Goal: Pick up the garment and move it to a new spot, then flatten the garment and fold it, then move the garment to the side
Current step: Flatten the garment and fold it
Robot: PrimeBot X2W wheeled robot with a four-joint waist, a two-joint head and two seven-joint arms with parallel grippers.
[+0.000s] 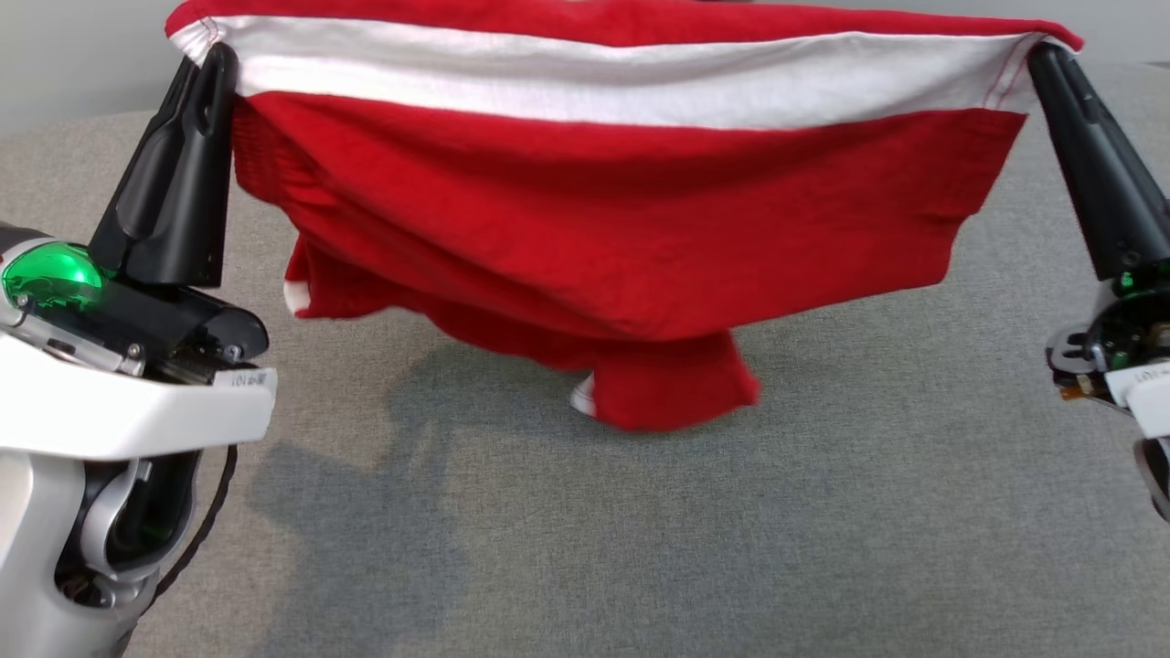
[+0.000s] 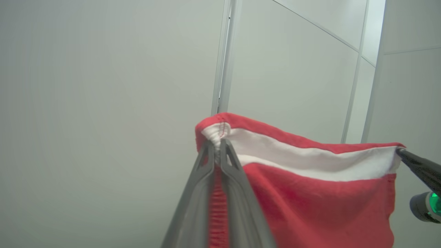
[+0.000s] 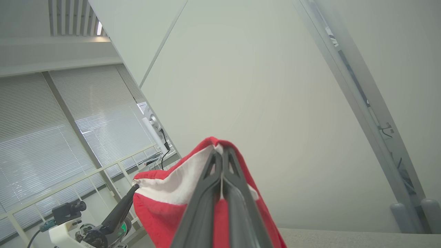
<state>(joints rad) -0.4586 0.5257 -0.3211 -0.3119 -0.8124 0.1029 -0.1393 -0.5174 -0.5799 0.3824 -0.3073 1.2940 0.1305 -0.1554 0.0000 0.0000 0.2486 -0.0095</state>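
Garment [image 1: 622,210] spans between left gripper [image 1: 216,57] and right gripper [image 1: 1042,53], each finger pair pinching a top corner, its body hanging below the fingertips over the grey surface [image 1: 868,512]; both corners are best lowered level and taut, so it lies flat.

A bright red garment [image 1: 631,228] carries one broad white band and white-edged cuffs, the left gripper [image 1: 216,57] and right gripper [image 1: 1042,57] have black fingers and white casings, and the table [image 1: 823,530] is plain mottled grey.
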